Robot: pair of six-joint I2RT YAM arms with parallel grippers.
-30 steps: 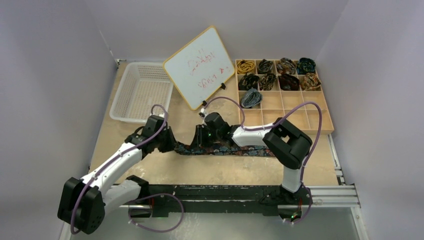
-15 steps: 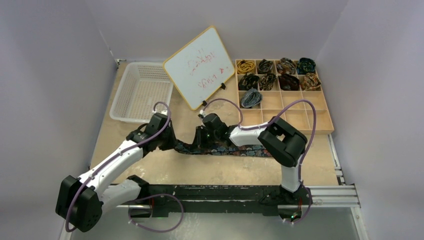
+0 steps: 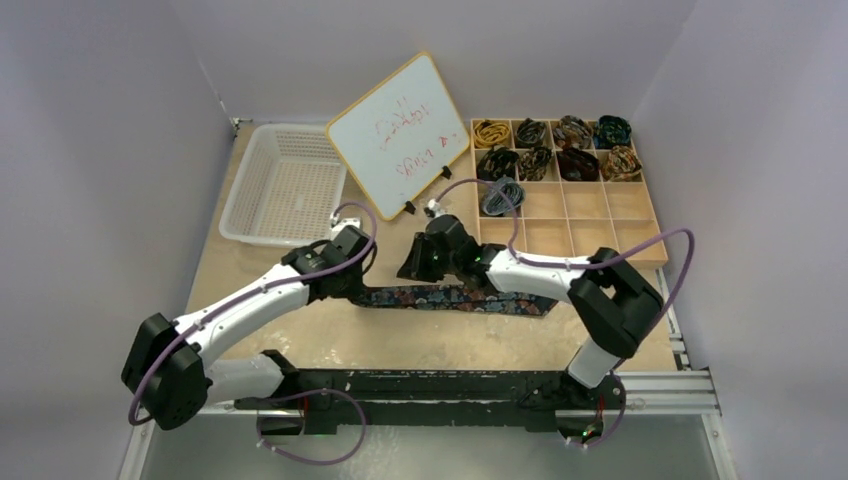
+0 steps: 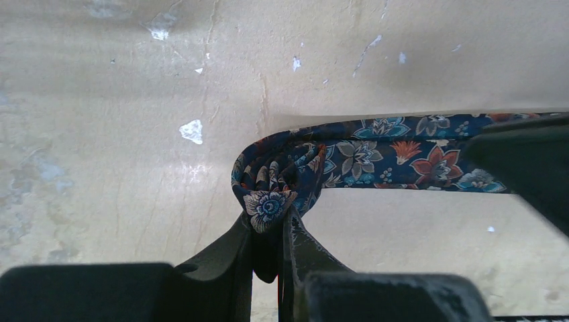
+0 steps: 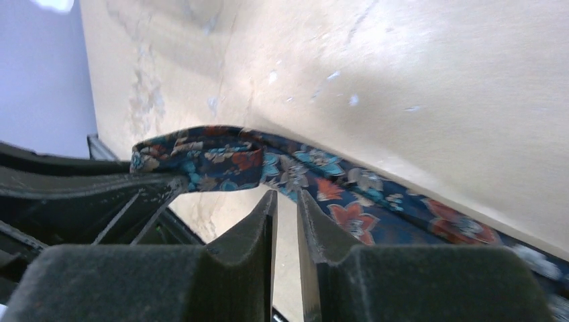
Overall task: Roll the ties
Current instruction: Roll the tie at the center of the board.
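Now the left claw [image 4: 268, 231] is pinching the coiled end of the navy floral tie [image 3: 455, 298] lying across the table [image 3: 400, 340], having shifted right; the right claw [image 5: 286, 208], nearly clenched and empty, is hovering farther back.

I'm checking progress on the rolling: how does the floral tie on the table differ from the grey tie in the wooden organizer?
The floral tie lies mostly as a flat strip across the table; the grey tie is a finished coil. The floral tie is navy with red and teal flowers, the grey one plain-looking. The left end effector pinches the floral tie's folded end, while the grey tie sits untouched in a compartment of the wooden organizer. Both are narrow fabric neckties.
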